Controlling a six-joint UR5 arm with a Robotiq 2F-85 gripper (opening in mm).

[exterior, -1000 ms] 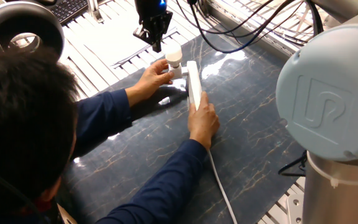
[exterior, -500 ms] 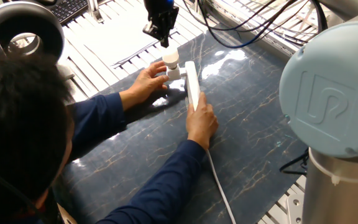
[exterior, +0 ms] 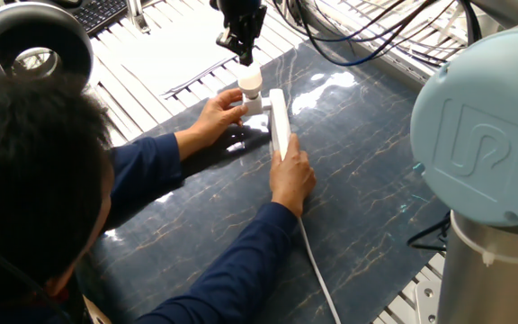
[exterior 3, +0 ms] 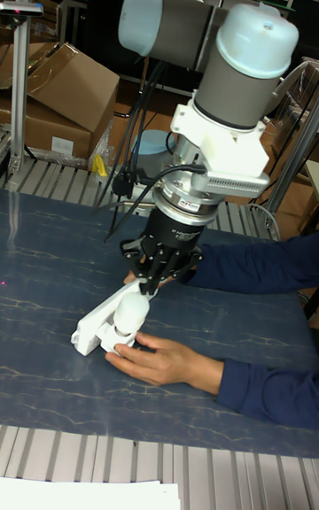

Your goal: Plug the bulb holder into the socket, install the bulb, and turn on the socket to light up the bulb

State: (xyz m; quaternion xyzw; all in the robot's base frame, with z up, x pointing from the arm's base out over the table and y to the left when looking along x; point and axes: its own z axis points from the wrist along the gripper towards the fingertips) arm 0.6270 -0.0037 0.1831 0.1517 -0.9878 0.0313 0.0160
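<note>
Dark blue marbled mat [exterior: 367,171] is covering the table; slatted metal is showing round it, cardboard boxes [exterior 3: 53,103] are sitting behind. Gripper [exterior: 244,56] is hanging just above the bulb [exterior: 251,82], apart from it; fingers close together, holding nothing, exact gap can't tell. Bulb is sitting in the bulb holder [exterior: 253,105], plugged into the socket [exterior: 280,121] below the fingers. Person's hand [exterior: 216,115] is hiding the holder's side, other hand [exterior: 292,175] is covering the socket's near end. Cord [exterior: 320,274] is running off frame.
</note>
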